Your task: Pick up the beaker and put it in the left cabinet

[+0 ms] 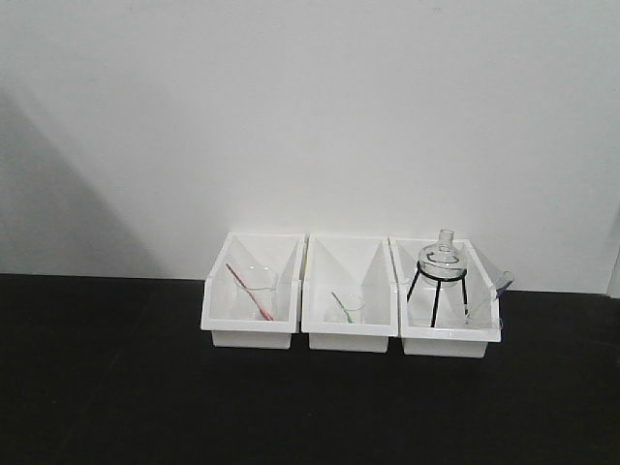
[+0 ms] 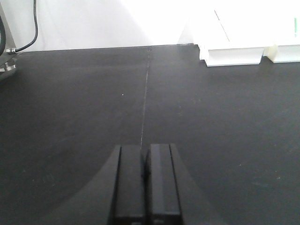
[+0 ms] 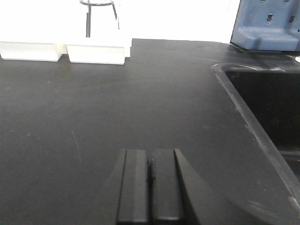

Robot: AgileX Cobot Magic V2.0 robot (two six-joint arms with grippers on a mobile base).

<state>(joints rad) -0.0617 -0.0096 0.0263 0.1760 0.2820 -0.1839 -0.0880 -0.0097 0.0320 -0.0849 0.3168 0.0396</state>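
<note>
The task is only just starting, by my judgement: the small clear glass beaker is sitting in the middle white plastic bin, at about 8 o'clock of the round glass flask on its black wire stand, with nothing touching it. The left claw and the right claw are hovering over the black table, fingers pressed together and carrying nothing. The pale grey cabinet is showing in no view, so reaching, grasping, carrying and placing are all remaining.
</note>
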